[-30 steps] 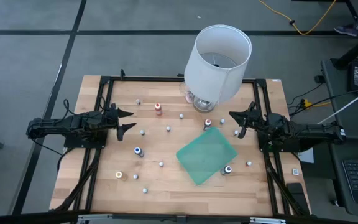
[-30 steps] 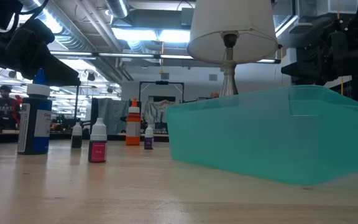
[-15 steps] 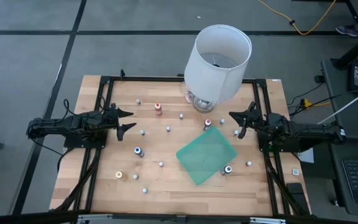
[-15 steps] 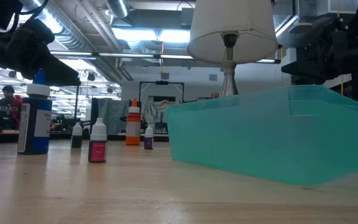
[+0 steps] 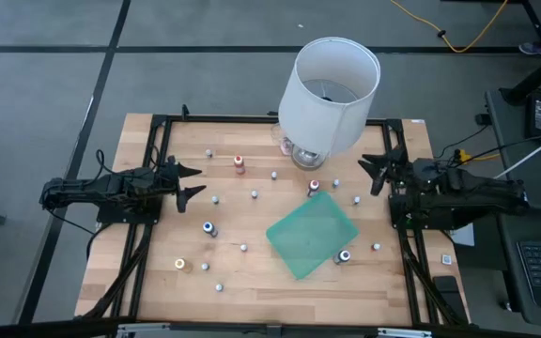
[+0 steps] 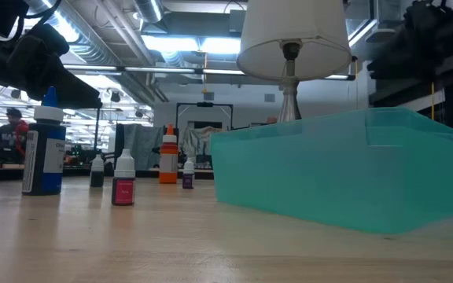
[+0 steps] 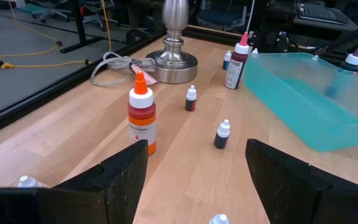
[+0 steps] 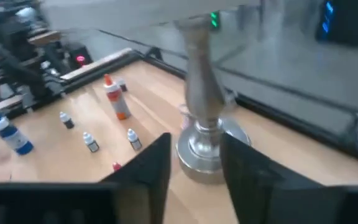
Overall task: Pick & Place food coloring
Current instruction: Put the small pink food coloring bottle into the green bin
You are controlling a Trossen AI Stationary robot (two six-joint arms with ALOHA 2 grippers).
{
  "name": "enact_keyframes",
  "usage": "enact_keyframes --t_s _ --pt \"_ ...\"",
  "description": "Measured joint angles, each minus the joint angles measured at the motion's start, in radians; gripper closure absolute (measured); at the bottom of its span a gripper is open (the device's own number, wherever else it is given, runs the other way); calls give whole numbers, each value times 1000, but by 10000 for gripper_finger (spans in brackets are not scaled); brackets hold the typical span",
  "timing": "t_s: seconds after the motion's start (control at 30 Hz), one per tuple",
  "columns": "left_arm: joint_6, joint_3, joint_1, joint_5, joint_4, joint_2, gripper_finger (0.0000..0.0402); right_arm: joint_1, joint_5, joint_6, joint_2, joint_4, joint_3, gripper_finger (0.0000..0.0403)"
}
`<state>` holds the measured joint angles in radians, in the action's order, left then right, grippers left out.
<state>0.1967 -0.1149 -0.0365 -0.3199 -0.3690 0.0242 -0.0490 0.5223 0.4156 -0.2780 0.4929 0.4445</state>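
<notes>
Several food coloring bottles stand upright and scattered on the wooden table: a red-topped one (image 5: pixel 239 164), a blue one (image 5: pixel 209 228), a yellow one (image 5: pixel 180 265) and one (image 5: pixel 314 187) by the green tray (image 5: pixel 313 235). My left gripper (image 5: pixel 191 181) hovers open at the table's left side; an orange-capped bottle (image 7: pixel 141 118) stands ahead of it. My right gripper (image 5: pixel 370 175) hangs above the table's right side with its fingers apart, nothing between them, pointing toward the lamp base (image 8: pixel 204 149).
A tall lamp with a big white shade (image 5: pixel 332 89) stands at the table's far middle, and its cord (image 7: pixel 114 62) lies coiled beside the base. Black frame rails (image 5: pixel 153 216) run along both sides. Free wood lies near the front edge.
My right gripper has risen and drawn back toward the table's right edge, rolling as it went. The left arm and the bottles have kept still.
</notes>
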Motion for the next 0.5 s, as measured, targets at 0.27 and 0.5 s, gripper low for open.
enact_keyframes --t_s 0.27,0.5 --pt "0 0 0 0 0 0 135 0 -76 247 -134 386 221 197" --pt "0 0 0 0 0 0 135 0 -156 324 -265 572 322 205"
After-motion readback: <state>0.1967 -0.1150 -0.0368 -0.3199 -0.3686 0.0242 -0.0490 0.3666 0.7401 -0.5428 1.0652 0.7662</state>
